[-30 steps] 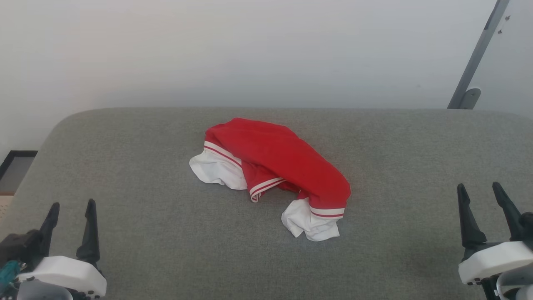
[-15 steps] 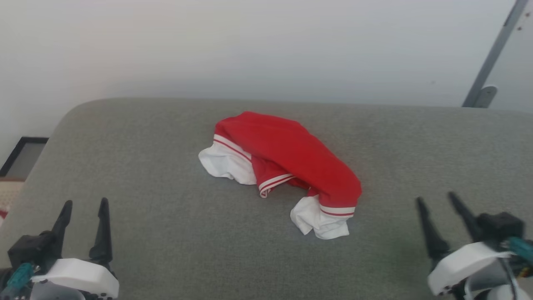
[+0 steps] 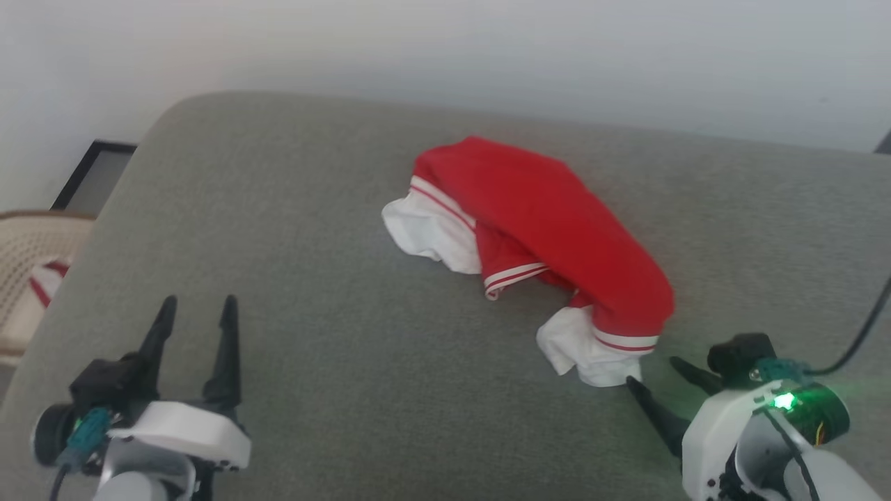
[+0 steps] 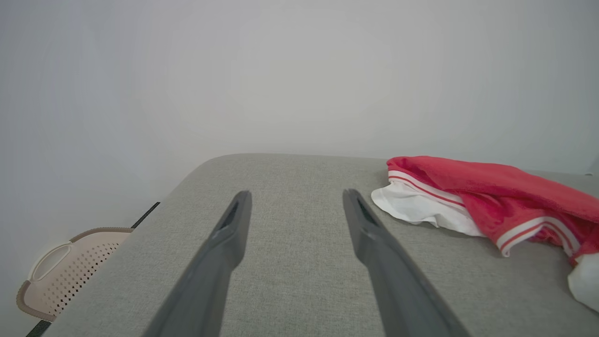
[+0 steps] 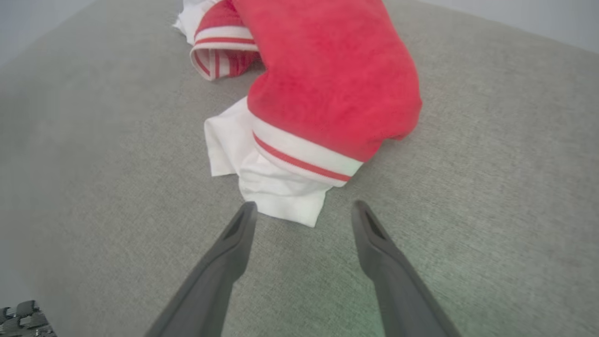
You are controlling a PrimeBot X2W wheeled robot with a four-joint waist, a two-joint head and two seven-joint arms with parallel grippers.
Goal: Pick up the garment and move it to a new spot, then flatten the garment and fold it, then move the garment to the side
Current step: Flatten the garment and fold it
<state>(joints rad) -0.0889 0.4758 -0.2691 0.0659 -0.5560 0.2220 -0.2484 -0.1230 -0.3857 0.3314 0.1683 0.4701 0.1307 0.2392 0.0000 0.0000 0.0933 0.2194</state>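
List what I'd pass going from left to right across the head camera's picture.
beige basket → left gripper → garment → right gripper

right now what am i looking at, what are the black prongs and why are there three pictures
It is a two-armed robot, seen through its own cameras. The wide picture comes from its head, looking down at a grey padded surface. The black prongs are the fingers of its two hands: the left hand at lower left, the right hand at lower right. The other two pictures come from a camera on each wrist, looking along that hand's fingers. On the surface lies a crumpled red jersey with white, red-striped trim. Both hands are open and hold nothing; the right one's fingertips are close to the jersey's white end, not gripping it. A pale perforated basket sits beside the surface, on the left.
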